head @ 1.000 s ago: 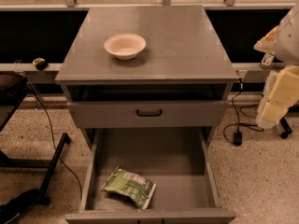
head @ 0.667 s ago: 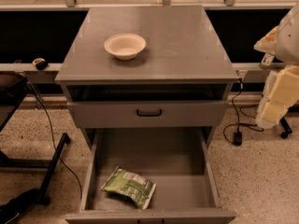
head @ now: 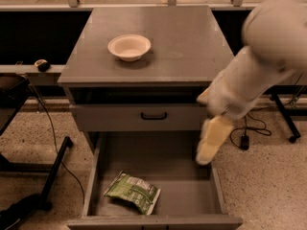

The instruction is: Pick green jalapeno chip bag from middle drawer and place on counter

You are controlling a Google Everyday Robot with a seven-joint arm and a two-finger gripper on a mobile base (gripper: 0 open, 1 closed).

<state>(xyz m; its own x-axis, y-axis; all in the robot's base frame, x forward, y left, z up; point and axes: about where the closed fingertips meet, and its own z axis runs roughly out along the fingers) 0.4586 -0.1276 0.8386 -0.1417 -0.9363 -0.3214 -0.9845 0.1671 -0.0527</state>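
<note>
The green jalapeno chip bag (head: 133, 191) lies flat on the floor of the open middle drawer (head: 184, 198), at its front left. My gripper (head: 205, 155) hangs at the end of the pale arm that reaches in from the upper right. It is above the drawer's right side, well to the right of the bag and apart from it. The counter (head: 187, 42) is the gray top of the cabinet and carries a white paper bowl (head: 129, 47) at its left middle.
A shut gray drawer front with a black handle (head: 153, 115) sits above the open drawer. Black stand legs (head: 53, 169) and cables lie on the floor at left. A cable and power adapter (head: 243, 141) lie at right. A small object (head: 42, 64) rests on the left ledge.
The arm has swung in from the right edge of the view to over the drawer's right side. The bag, bowl and drawer have not moved.
</note>
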